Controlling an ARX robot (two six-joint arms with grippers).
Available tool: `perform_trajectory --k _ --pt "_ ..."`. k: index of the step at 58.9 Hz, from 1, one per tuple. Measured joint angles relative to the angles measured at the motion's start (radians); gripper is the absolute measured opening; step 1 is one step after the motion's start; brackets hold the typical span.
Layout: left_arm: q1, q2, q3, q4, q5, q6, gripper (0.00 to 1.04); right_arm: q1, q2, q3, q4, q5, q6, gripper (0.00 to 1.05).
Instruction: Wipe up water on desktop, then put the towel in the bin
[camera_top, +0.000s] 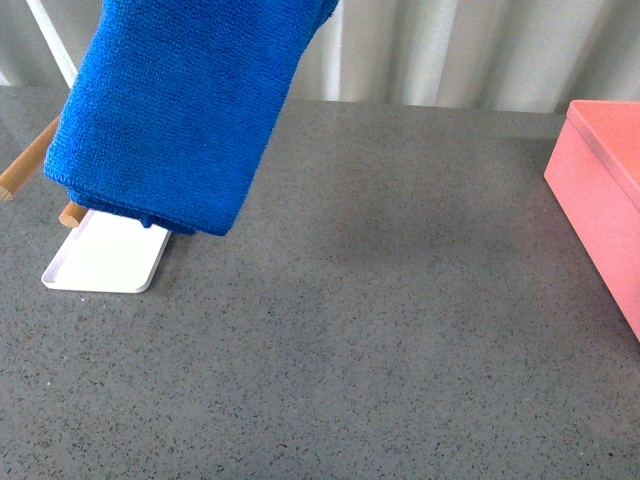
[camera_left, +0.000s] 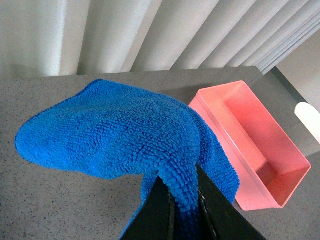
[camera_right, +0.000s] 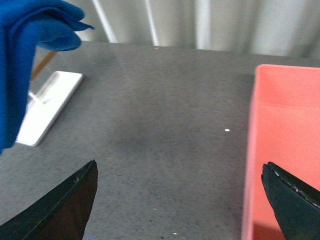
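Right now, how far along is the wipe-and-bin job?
Wiping looks done: I see no puddle on the desktop, only a faint darker patch. In hand: the left end effector grips the towel, lifted near the white tray. Left: carry it across to the bin, which looks empty. Right end effector is open.

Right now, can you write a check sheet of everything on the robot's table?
Surface: dark grey speckled desktop, with one faint darker patch near the middle; cannot tell if it is water.
Job's things: blue towel held up in the air, hanging bunched; pink bin at the right, open, looks empty.
Clutter: white tray with wooden rods at the left.
Tools: left tool shut on the towel; right tool open, holding nothing.
Cables: nothing seen.
Surroundings: pale pleated curtain behind the desktop.
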Motion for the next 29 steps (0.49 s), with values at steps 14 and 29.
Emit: perform_trajectory --k 14,29 --pt "-0.002 0.000 0.000 0.000 0.000 0.000 0.05 0.177 0.340 0.180 0.172 -0.242 -0.005 0.98" --pt "-0.002 0.000 0.000 0.000 0.000 0.000 0.05 0.312 0.601 0.280 0.378 -0.278 0.064 0.98"
